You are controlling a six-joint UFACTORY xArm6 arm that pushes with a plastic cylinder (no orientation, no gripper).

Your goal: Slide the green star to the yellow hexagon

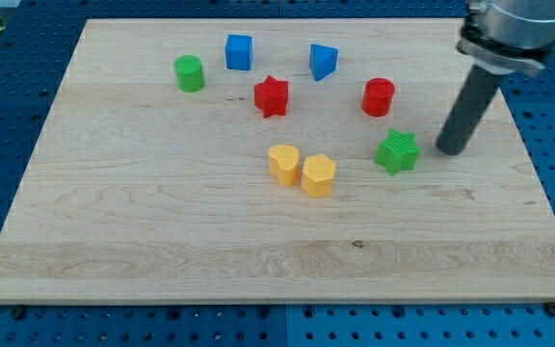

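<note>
Eight blocks sit on the wooden surface (162, 222). No jaws exist here, only a rod; my tip (449, 150) rests just to the view's right of the green star (397, 151), apart from it. Left of the star lies the yellow hexagon (319, 175), touching a yellow heart-like block (283, 163).

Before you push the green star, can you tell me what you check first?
1. My tip is close to the green star, on its right in the view: ok.
2. Tip touching star: not ok, a small gap shows.
3. Yellow hexagon visible to the star's left: ok.
4. Path between star and hexagon free of blocks: ok.
5. Red cylinder clear of the path: ok.
</note>
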